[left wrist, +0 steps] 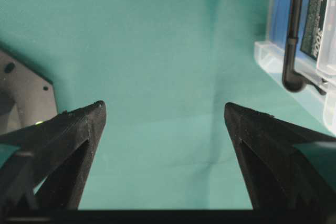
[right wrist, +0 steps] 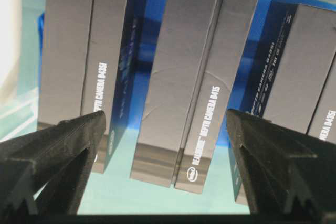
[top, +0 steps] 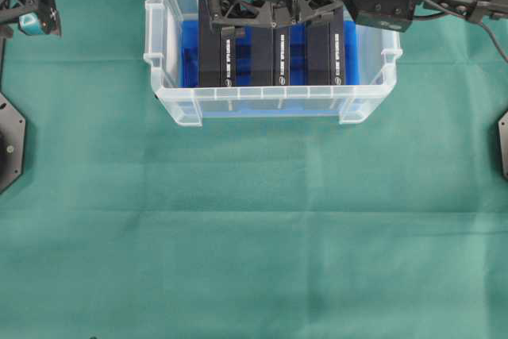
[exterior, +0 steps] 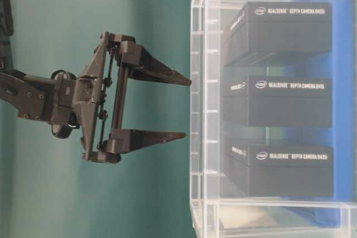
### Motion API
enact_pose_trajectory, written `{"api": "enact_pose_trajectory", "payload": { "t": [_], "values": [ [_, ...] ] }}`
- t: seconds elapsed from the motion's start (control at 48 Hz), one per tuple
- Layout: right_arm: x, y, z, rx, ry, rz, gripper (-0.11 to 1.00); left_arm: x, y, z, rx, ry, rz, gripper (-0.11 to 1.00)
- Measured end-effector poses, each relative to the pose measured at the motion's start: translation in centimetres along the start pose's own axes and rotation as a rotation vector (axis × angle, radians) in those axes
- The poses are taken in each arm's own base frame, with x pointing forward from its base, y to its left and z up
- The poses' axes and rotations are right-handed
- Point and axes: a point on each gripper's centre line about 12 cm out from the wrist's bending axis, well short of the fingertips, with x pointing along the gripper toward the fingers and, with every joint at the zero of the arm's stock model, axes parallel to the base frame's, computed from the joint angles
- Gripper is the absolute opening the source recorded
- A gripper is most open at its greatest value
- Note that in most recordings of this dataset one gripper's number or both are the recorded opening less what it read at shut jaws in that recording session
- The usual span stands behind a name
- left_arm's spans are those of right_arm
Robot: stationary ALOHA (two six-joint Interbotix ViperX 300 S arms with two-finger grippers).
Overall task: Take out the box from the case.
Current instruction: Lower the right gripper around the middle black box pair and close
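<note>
Clear plastic case (top: pixel 171 97) on the green desk (top: pixel 254 236) holds three black boxes; nothing is out yet. I have my right gripper (right wrist: pixel 168 129) above the middle box (right wrist: pixel 184 93), jaws apart, empty. My left gripper (left wrist: pixel 165 124) waits aside, jaws apart.

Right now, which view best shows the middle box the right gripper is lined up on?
The right wrist view: the middle box stands between the open right gripper fingers. Overhead, the arm covers part of it. The table-level view shows only its labelled side through the case wall. The left wrist view doesn't show it.
</note>
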Motion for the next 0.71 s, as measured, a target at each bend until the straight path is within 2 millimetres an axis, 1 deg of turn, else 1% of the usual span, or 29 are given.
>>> {"api": "enact_pose_trajectory", "payload": {
  "t": [0.167, 0.5, 0.708],
  "values": [
    [0.4, -0.1, -0.2, -0.003, 0.005, -0.01, 0.94, 0.0, 0.0, 0.0, 0.0, 0.0, 0.0, 0.99],
    [2.4, -0.6, -0.9, -0.003, 0.03, -0.022, 0.94, 0.0, 0.0, 0.0, 0.0, 0.0, 0.0, 0.99],
    [3.3, -1.0, -1.2, -0.005, 0.037, -0.022, 0.94, 0.0, 0.0, 0.0, 0.0, 0.0, 0.0, 0.99]
  ]
}}
